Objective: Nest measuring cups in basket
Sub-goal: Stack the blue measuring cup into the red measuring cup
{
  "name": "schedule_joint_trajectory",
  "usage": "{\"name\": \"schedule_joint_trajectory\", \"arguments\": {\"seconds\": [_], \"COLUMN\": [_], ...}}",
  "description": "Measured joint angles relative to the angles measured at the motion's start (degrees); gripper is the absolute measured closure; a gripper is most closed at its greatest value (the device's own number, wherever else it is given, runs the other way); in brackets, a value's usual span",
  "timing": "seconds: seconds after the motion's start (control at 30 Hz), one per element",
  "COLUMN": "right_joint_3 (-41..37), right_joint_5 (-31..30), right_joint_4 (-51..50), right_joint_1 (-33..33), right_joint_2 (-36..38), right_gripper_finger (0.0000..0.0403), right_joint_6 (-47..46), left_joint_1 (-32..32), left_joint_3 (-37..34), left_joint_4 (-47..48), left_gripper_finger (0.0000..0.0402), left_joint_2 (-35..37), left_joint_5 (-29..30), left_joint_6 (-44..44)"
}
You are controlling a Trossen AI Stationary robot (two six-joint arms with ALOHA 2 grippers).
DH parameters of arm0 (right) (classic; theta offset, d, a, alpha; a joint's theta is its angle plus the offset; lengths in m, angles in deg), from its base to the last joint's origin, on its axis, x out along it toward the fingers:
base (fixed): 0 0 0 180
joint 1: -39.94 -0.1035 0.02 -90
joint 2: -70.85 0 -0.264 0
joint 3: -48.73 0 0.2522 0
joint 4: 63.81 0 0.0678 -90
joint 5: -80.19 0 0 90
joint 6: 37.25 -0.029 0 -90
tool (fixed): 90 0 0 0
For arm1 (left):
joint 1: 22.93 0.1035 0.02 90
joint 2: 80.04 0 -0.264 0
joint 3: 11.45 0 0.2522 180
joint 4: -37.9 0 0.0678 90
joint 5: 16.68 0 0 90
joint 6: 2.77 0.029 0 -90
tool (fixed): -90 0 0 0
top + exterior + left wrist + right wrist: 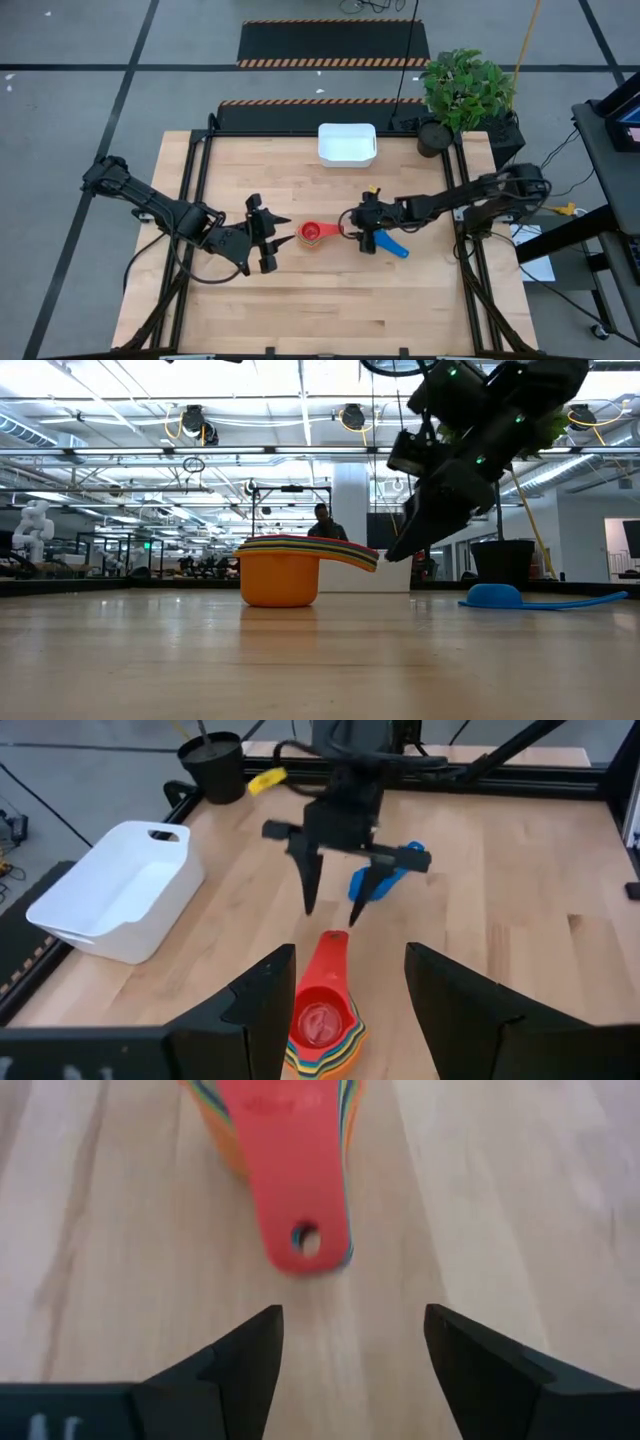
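Pale wooden desk point(330, 300) carries everything. The white basket point(347, 143) sits at its far edge, holding no cups. Near the middle stands a nested stack of measuring cups point(314, 232), red on top, orange outermost, handles pointing toward the right tool point(351, 222). That tool hovers just beyond the handle tips, fingers spread, gripping nothing. The left tool point(275, 240) waits high above the desk, also spread and empty. A blue cup point(395, 245) lies upside down beside the right tool.
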Motion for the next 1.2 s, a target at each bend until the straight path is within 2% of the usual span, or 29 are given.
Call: {"name": "schedule_joint_trajectory", "arguments": {"seconds": [0.23, 0.5, 0.63, 0.73, 0.9, 1.07, 1.2], "right_joint_3": [0.0, -0.6, -2.4, -3.4, -4.6, -5.6, -6.7], "right_joint_5": [0.5, 0.6, -0.1, -2.9, -9.0, -14.6, -18.4], "right_joint_4": [-15.5, -32.3, -32.4, -32.4, -33.4, -33.4, -34.5], "right_joint_1": [-1.8, -10.3, -17.5, -23.1, -30.8, -36.2, -38.0], "right_joint_2": [7.1, 13.5, 15.5, 15.9, 15.5, 15.4, 15.4], "right_gripper_finger": [0.0166, 0.0166, 0.0166, 0.0168, 0.0182, 0.0192, 0.0193], "right_joint_6": [-8.4, -22.8, -28.0, -30.4, -29.0, -26.5, -26.2], "left_joint_1": [-0.5, -1.8, -2.4, -2.8, -3.9, -5.5, -7.0], "left_joint_3": [0.0, 0.0, 0.0, 0.0, 0.0, 0.0, 0.0], "left_joint_4": [-1.6, -16.1, -23.8, -28.4, -32.2, -33.2, -35.0], "left_gripper_finger": [0.0211, 0.0211, 0.0211, 0.0211, 0.0211, 0.0211, 0.0211], "left_joint_2": [-1.8, -7.7, -10.4, -11.8, -13.3, -13.3, -13.3], "left_joint_5": [-0.2, -2.5, -4.3, -4.9, -5.0, -4.9, -4.0], "left_joint_6": [-6.0, -7.2, -7.1, -7.1, -7.1, -9.0, -8.5]}}
